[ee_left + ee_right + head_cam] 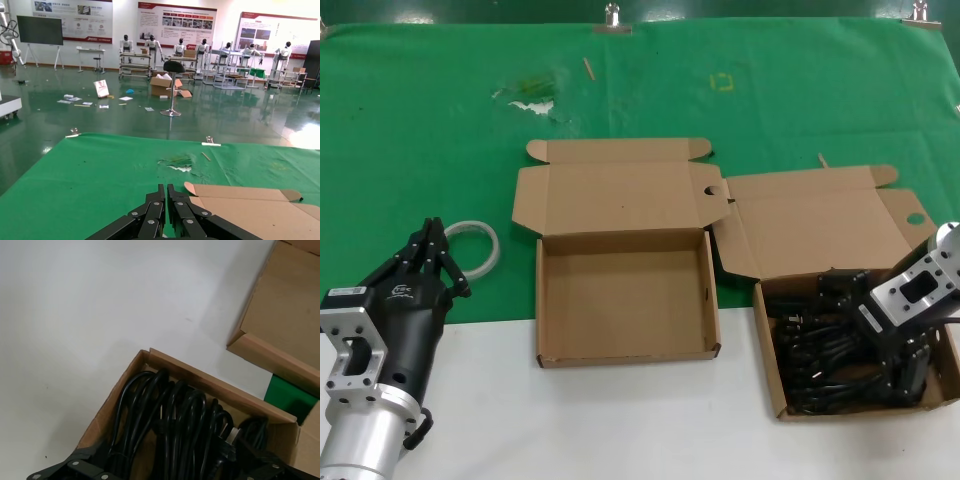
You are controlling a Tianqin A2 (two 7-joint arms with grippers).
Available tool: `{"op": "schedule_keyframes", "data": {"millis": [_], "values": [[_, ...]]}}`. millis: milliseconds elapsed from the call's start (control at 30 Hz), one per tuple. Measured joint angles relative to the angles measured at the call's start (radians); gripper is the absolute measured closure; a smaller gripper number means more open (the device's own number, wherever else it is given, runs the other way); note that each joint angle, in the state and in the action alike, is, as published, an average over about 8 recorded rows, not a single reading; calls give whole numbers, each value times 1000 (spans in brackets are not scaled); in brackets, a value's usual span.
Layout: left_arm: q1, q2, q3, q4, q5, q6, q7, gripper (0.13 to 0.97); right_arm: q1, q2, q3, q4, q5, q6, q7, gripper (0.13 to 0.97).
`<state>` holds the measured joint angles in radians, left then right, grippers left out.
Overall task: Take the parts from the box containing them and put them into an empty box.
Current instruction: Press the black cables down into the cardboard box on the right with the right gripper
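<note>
Black cords (185, 435) lie coiled in the narrow box (772, 370) at the right; right hand (898, 365) is down among them, its grip not visible; left hand (432, 255), fingers closed and empty, waits beside the empty box (625, 352) on the worktop (620, 420).

The left hand (432, 245) is black, its slim linkage fingers studded with small silver screws, mounted on a glossy black housing that bears a small white logo and a white label. Behind the housing sits a silver machined bracket and a rounded silver wrist. The right hand (905, 362) is likewise black, behind a silver block with a rectangular cut-out.
</note>
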<state>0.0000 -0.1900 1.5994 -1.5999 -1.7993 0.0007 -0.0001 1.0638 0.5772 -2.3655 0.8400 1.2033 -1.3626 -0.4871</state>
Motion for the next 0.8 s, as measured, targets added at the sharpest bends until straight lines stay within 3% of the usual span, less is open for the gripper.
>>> {"op": "schedule_keyframes", "data": {"millis": [100, 400, 800], "values": [[0, 0, 0, 0, 0, 0, 0, 941, 0, 0, 7, 4, -3, -1, 5, 185], [0, 0, 0, 0, 0, 0, 0, 941, -7, 0, 21, 19, -12, -1, 15, 307], [0, 0, 0, 0, 0, 0, 0, 941, -30, 8, 35, 45, -14, -6, 25, 572]]}}
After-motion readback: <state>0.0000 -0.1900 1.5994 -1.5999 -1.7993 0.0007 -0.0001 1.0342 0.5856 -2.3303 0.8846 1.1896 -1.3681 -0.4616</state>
